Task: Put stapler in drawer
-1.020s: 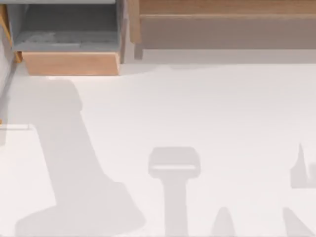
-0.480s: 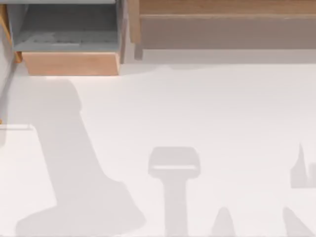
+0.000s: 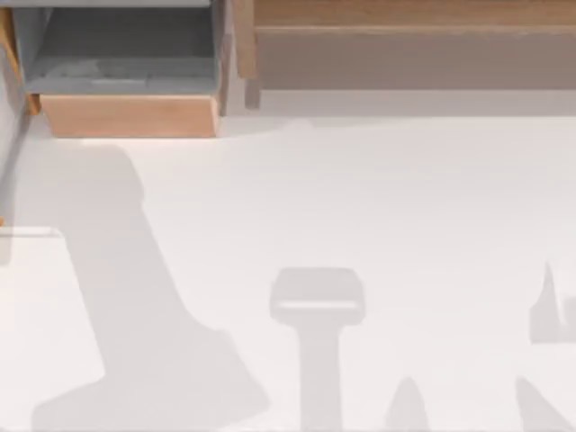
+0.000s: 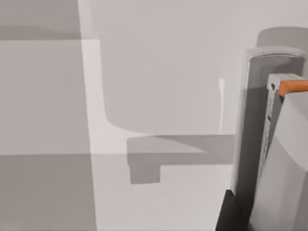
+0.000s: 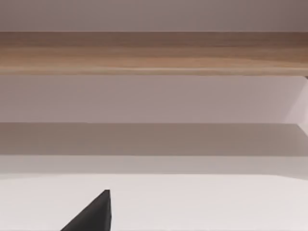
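Drawer (image 3: pixel 126 81) sitting open, shadow on table (image 3: pixel 360 198) creeping slightly since a second ago; stapler by left gripper, grip states untellable.

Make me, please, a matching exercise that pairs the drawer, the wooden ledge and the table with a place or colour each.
Things:
1. drawer
2. wooden ledge
3. table

Descriptions:
a. white, crossed by grey shadows
b. top view's upper left, open, grey inside
c. top view's upper right, long and wide

Pairs: 1-b, 2-c, 3-a
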You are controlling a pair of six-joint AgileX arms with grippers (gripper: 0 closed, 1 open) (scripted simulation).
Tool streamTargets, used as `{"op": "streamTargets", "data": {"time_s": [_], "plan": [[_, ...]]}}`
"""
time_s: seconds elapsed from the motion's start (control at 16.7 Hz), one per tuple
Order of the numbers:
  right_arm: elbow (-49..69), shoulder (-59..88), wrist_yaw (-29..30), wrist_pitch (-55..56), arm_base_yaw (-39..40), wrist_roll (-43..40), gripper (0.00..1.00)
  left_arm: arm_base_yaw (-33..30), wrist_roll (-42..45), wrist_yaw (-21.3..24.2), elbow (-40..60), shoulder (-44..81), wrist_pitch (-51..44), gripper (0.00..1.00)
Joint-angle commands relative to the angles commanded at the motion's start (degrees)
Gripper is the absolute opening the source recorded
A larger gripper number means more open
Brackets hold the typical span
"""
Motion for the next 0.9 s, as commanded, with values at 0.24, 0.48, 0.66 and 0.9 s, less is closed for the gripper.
{"op": "streamTargets", "data": {"time_s": [0.24, 0.48, 0.66, 0.9], "plan": [[0.00, 0.00, 0.00, 0.00, 0.00, 0.00, 1.00, 0.00, 0.00, 0.00, -0.06, -0.01, 0.05, 0.00], [0.00, 0.00, 0.00, 0.00, 0.00, 0.00, 1.00, 0.00, 0.00, 0.00, -0.06, -0.01, 0.05, 0.30], [0.00, 0.00, 0.00, 0.00, 0.00, 0.00, 1.00, 0.00, 0.00, 0.00, -0.06, -0.01, 0.05, 0.53], [0.00, 0.00, 0.00, 0.00, 0.00, 0.00, 1.00, 0.00, 0.00, 0.00, -0.06, -0.01, 0.05, 0.83]]}}
